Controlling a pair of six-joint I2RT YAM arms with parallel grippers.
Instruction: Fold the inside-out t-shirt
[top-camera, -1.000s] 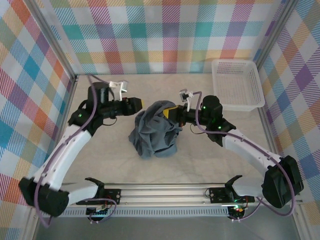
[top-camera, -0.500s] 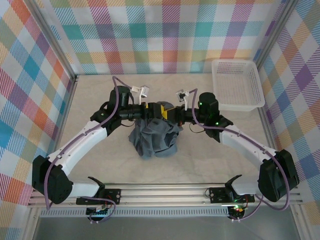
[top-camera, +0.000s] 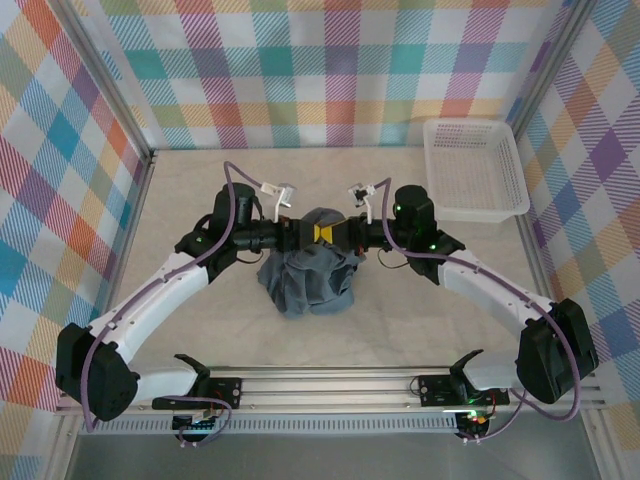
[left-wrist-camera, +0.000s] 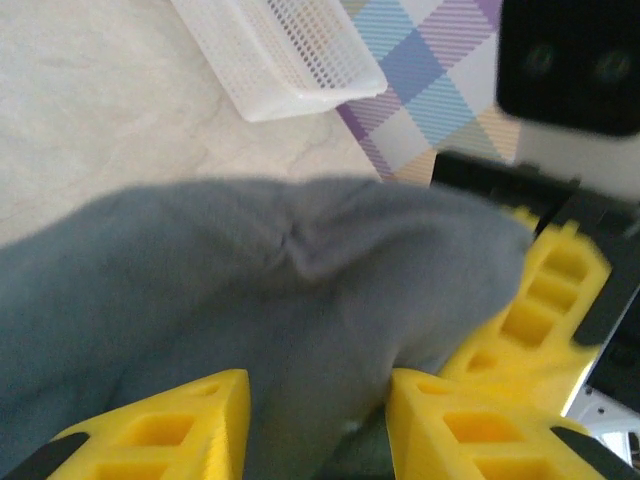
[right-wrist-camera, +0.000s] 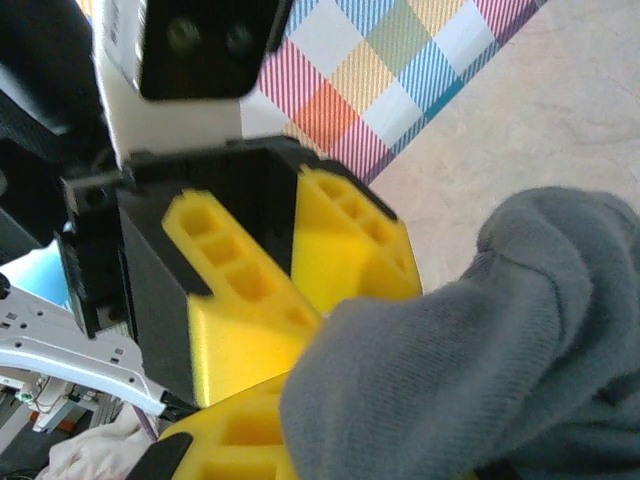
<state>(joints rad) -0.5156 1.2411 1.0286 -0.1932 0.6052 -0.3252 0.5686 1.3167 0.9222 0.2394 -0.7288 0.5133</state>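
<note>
On the table (top-camera: 200, 330) the grey t-shirt (top-camera: 305, 280) sits bunched near the middle, well apart from the white basket (top-camera: 487, 212) in the far right corner, its raised top pinched by the right gripper (top-camera: 331, 233), with the left gripper still part open at it, tip to tip

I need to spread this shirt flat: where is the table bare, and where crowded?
Bare table: the far strip along the back wall, the stretch left of the left arm, and the near band between t-shirt and rail. Crowded: the middle, where left gripper and right gripper meet on the t-shirt, and the far-right corner, taken by the basket.
</note>
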